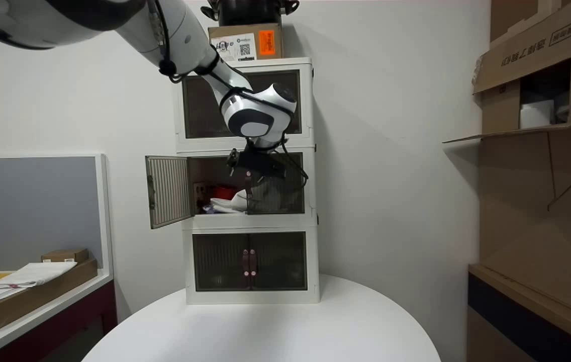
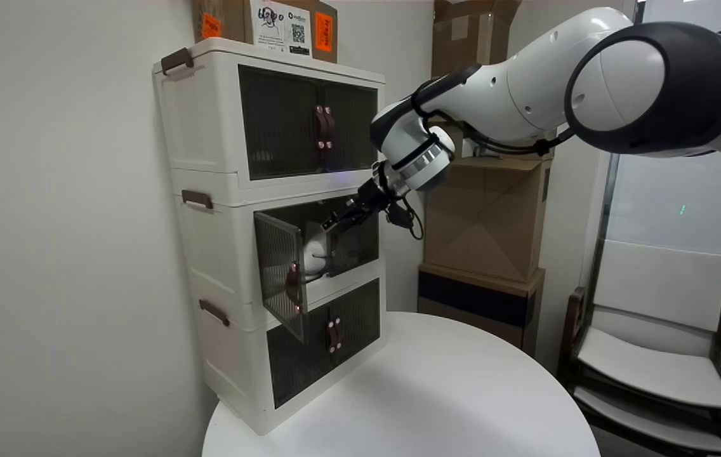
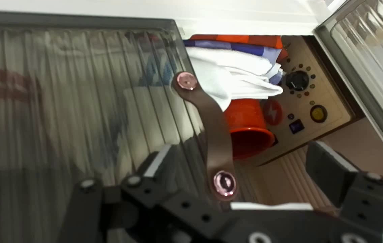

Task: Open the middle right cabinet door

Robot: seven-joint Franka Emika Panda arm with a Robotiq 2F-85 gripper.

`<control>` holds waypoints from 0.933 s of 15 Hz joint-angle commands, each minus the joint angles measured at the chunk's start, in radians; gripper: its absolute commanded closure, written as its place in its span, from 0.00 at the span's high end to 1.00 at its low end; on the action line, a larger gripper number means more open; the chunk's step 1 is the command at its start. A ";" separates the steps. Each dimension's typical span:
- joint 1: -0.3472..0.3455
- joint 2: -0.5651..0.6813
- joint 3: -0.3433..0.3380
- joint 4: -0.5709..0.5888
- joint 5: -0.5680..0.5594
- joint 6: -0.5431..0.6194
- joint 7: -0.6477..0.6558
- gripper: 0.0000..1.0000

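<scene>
The middle right cabinet door is a dark ribbed panel and stands shut in both exterior views [image 1: 280, 198] [image 2: 358, 241]. It fills the left of the wrist view [image 3: 77, 101]. Its brown strap handle [image 3: 216, 128], with a pink stud at each end, runs along its free edge. My gripper [image 3: 240, 152] is open and empty in front of the door. The handle's lower part shows between the two fingers, nearer the left one. In the exterior views my gripper [image 1: 246, 173] [image 2: 329, 223] is at the upper part of the middle tier.
The twin left door [image 1: 169, 191] [image 2: 279, 273] stands swung open. Behind the opening are a red cup [image 3: 248, 128], white cloth [image 3: 232, 74] and a panel with knobs [image 3: 313, 94]. Shut door pairs lie above and below [image 1: 249, 261]. The cabinet stands on a round white table [image 1: 265, 332].
</scene>
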 commanded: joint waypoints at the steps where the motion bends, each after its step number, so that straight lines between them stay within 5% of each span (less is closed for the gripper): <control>1: -0.007 0.051 0.017 0.071 0.005 -0.032 -0.010 1.00; 11: 0.000 0.038 0.049 0.028 0.030 -0.068 -0.003 1.00; 12: 0.000 0.035 0.048 0.022 0.028 -0.069 0.000 0.82; 14: -0.002 0.033 0.047 0.014 0.028 -0.073 0.003 0.68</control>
